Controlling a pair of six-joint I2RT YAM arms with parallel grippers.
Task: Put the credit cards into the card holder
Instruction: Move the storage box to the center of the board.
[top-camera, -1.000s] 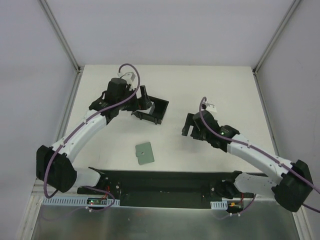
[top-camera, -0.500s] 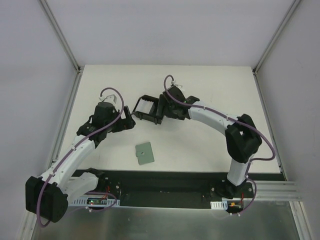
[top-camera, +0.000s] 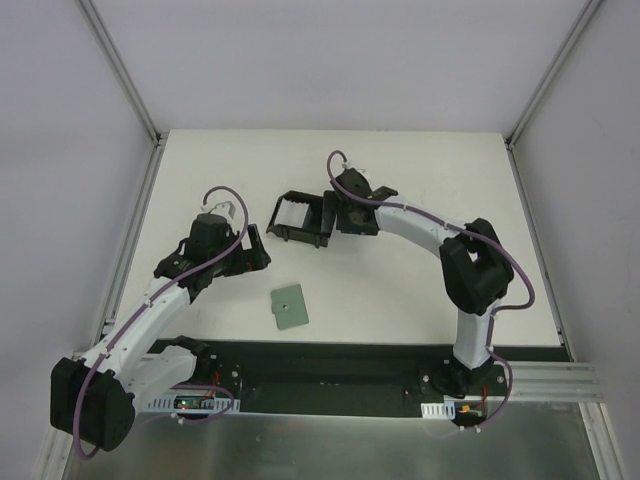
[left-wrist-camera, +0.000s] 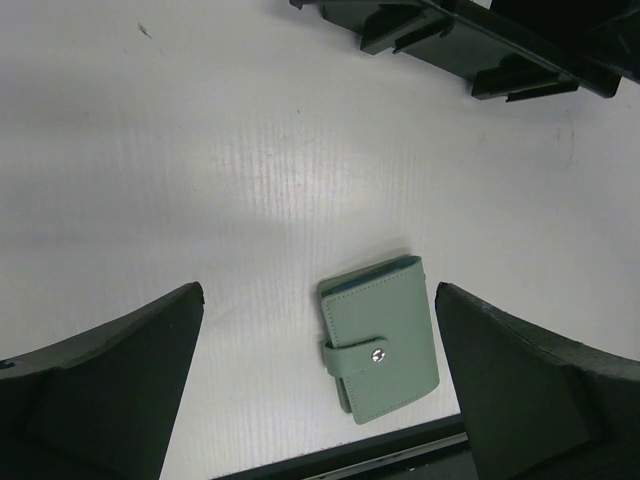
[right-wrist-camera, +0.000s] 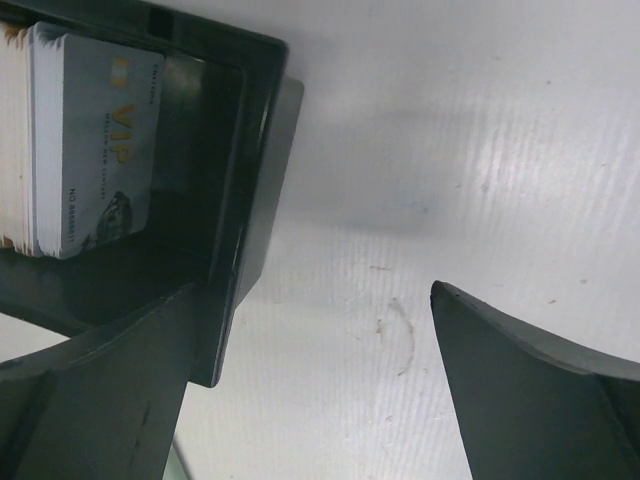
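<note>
White surface (top-camera: 420, 290) under pale walls. Left of the black box (top-camera: 296, 237) and just off it, left gripper (top-camera: 256, 248) — jaws wide apart, empty. Nearer the arm bases than the box, grey-green card holder, flat, snapped shut. Inside the box, credit cards (right-wrist-camera: 95, 150) stacked on edge, whitish, "VIP" on the facing one. At the box's right end, right gripper (top-camera: 338, 214) — jaws spread, gripping nothing.

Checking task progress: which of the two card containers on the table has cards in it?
The black open-topped box: a whitish VIP card sits inside it. The green snap case lies shut, apart from it.
</note>
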